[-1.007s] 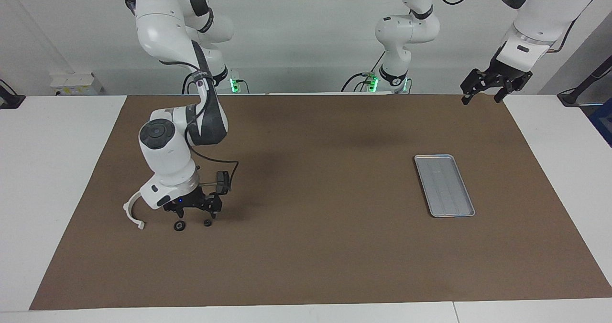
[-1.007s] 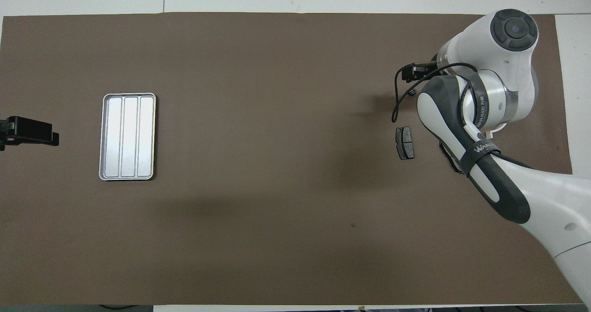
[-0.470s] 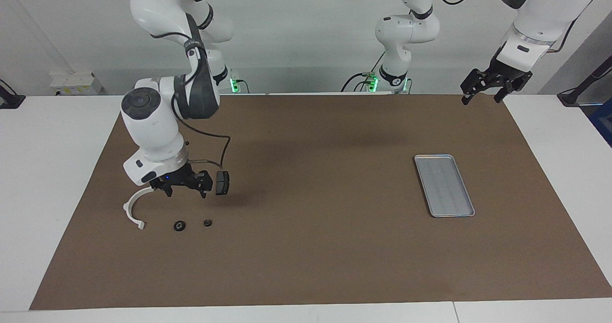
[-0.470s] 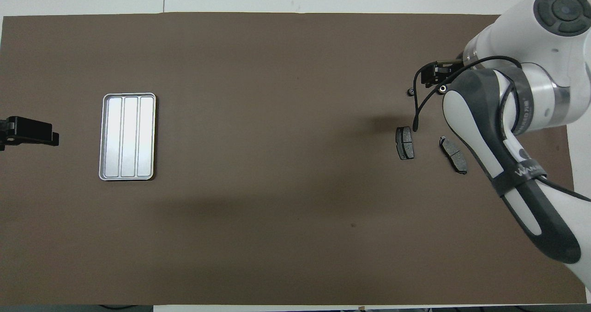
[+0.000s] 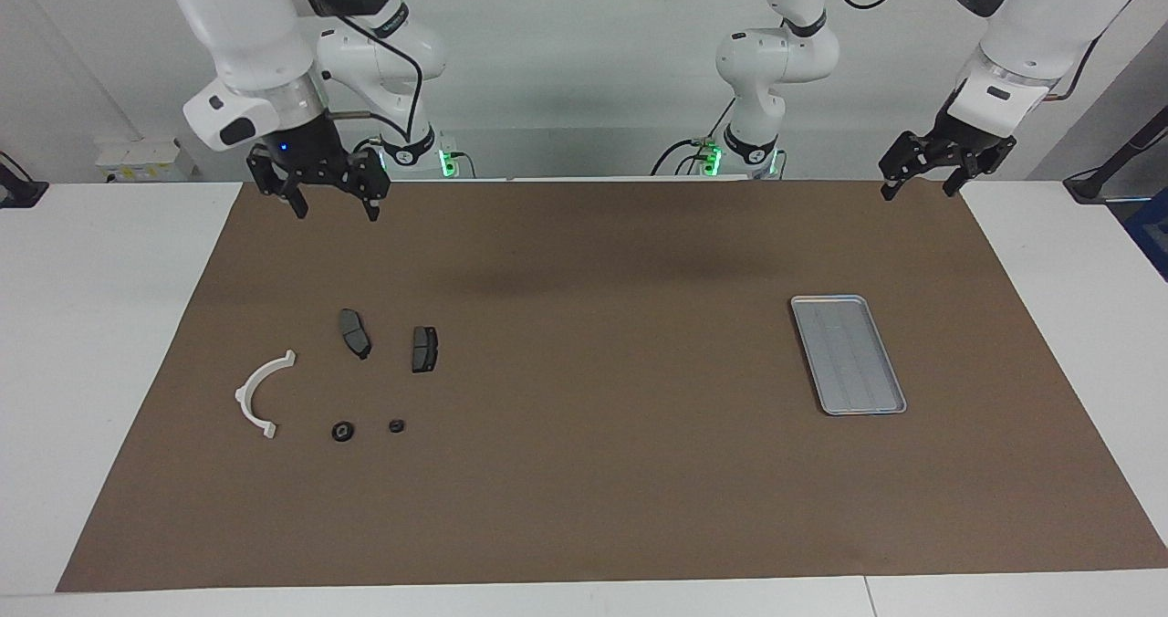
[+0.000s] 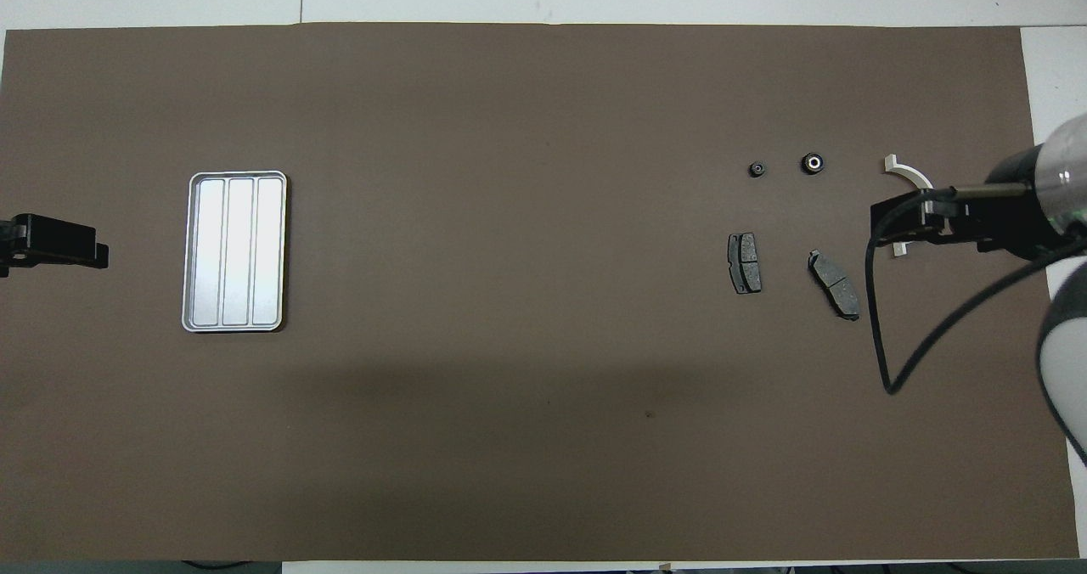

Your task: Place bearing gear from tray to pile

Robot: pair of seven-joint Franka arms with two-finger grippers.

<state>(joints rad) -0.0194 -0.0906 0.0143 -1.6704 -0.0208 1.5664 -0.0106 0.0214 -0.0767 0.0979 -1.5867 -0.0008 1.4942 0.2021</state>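
Note:
The silver ridged tray (image 5: 849, 354) lies bare toward the left arm's end, also in the overhead view (image 6: 235, 251). The pile lies toward the right arm's end: a white arc (image 5: 260, 396), two dark brake pads (image 5: 355, 332) (image 5: 424, 349), and two small black round gear parts (image 5: 343, 432) (image 5: 396, 426) farther from the robots. In the overhead view they show as the larger one (image 6: 813, 163) and the smaller one (image 6: 756, 169). My right gripper (image 5: 334, 206) is open, empty and raised high over the mat. My left gripper (image 5: 922, 183) is open and empty, and the left arm waits.
A brown mat (image 5: 593, 471) covers the table, with white table strips around it. In the overhead view the right gripper (image 6: 900, 224) partly covers the white arc (image 6: 904, 173). The left gripper (image 6: 51, 247) hangs beside the tray.
My right gripper has risen from just above the two round parts and drawn back toward the robots, empty. The second brake pad and the arc are now uncovered. The left arm has not moved.

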